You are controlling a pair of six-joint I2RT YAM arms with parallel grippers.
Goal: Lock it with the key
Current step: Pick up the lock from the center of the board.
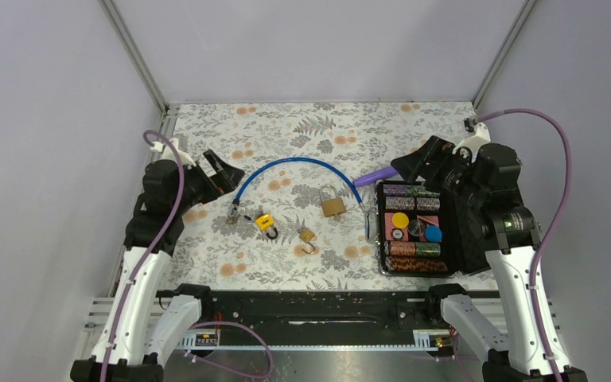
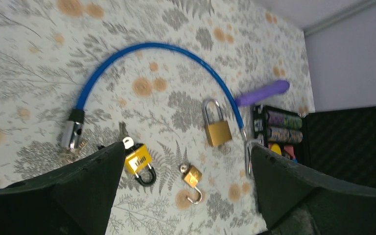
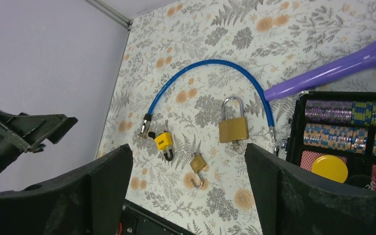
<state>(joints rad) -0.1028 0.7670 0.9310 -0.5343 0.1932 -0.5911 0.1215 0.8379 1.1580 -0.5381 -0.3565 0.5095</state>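
A: Floral surface (image 1: 286,127), top view: we spot the open small padlock (image 1: 308,236) near-left of the big padlock (image 1: 333,204), its shackle pointing toward us.
B: Left wrist: our left claw (image 2: 186,152) is spread and, we judge, nearer. The keys (image 2: 76,152) lie farther left.
A: Right wrist: our right claw (image 3: 187,149) is spread too. The case (image 3: 342,95) right of the big padlock holds chips (image 3: 330,111).

The top camera looks steeply down from the near side; both raised wrist cameras face inward, sharing the curved blue cable (image 2: 147,45).
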